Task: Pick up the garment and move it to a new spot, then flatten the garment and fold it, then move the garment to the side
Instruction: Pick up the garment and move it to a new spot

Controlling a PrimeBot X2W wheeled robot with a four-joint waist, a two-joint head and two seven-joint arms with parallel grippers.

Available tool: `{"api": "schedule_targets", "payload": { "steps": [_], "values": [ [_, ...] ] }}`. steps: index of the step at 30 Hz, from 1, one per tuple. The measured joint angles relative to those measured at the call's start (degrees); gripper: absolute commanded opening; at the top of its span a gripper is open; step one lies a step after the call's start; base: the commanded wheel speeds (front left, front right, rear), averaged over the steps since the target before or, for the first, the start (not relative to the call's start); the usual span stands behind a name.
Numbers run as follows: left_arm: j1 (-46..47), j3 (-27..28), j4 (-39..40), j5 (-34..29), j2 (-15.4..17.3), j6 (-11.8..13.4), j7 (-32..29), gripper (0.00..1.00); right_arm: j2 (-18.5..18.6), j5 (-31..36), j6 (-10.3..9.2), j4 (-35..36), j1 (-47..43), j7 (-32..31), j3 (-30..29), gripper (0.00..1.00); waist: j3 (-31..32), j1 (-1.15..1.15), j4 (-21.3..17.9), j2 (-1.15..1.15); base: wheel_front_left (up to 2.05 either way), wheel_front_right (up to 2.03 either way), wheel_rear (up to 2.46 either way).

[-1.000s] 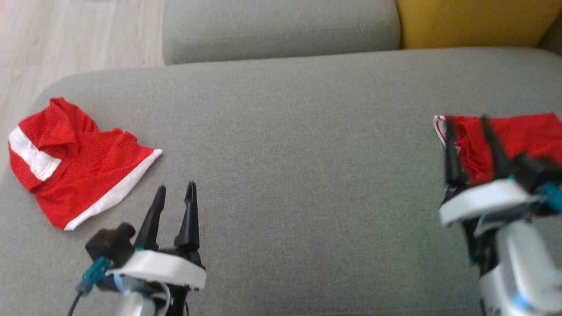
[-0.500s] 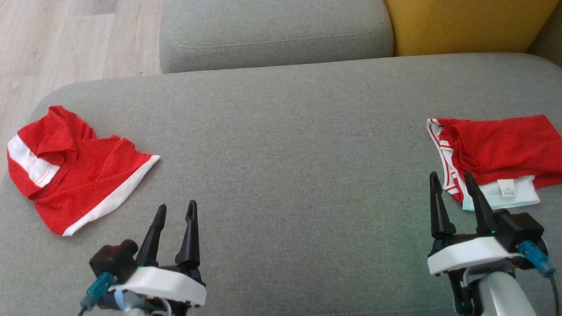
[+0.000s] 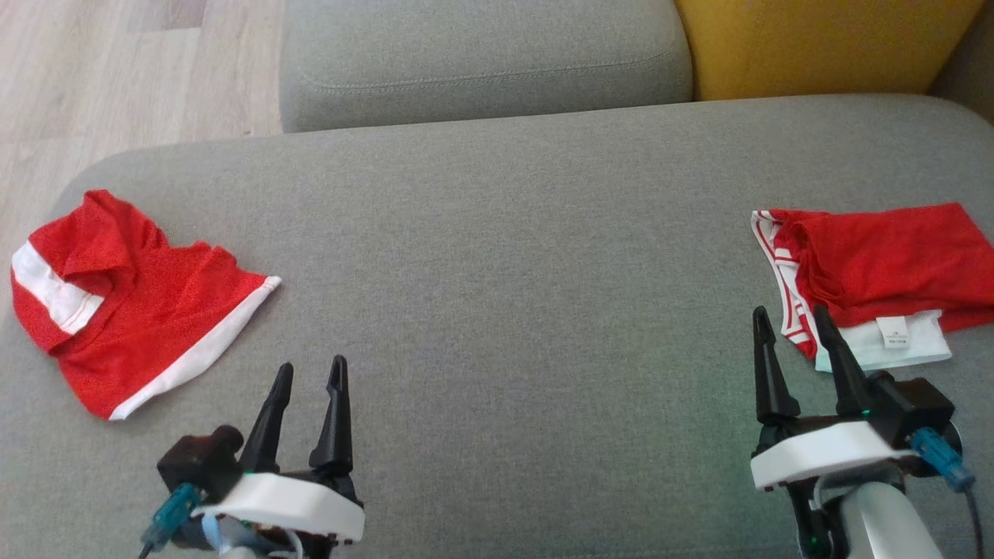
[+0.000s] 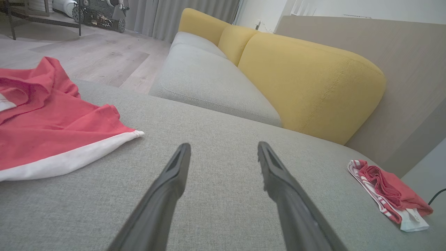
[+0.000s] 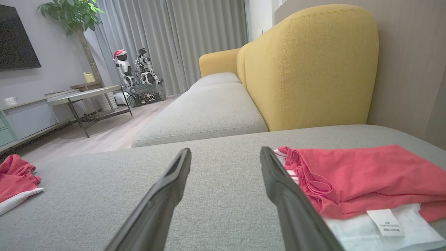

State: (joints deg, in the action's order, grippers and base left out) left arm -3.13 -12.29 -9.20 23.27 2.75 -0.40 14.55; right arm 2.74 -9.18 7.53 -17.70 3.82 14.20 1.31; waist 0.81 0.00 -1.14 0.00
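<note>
Resting on the sofa, the folded garment lies at the right edge, just beyond the right gripper, whose fingers are spread and empty. Left gripper is likewise spread and empty, near a crumpled garment at far left.

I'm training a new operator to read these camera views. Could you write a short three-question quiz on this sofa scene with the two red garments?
1. True or false: the left claw and the right claw both stand open, holding nothing.
2. Short answer: which claw is nearer the folded red garment?
3. Pick one: the crumpled red garment lies on A) the wooden floor, B) the grey sofa seat, C) the yellow cushion.

Key: 1 true; 2 the right claw; 3 B.
</note>
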Motion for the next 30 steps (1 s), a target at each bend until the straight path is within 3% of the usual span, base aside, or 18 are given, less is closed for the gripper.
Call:
{"api": "schedule_targets", "payload": {
  "steps": [14,30],
  "values": [
    [0.3,0.4,0.2,-0.6,0.0,1.4,0.0,1.0,0.0,-0.5,0.0,-0.3,0.1,0.0,2.8,1.0,-1.1,0.0,3.3,0.0,0.0,0.0,0.0],
    [2.9,2.9,1.6,-0.6,0.0,1.3,0.0,1.0,0.0,0.2,0.0,-0.6,2.3,-0.2,7.2,1.0,-3.4,0.0,17.9,0.0,0.0,0.0,0.0]
  ]
}}
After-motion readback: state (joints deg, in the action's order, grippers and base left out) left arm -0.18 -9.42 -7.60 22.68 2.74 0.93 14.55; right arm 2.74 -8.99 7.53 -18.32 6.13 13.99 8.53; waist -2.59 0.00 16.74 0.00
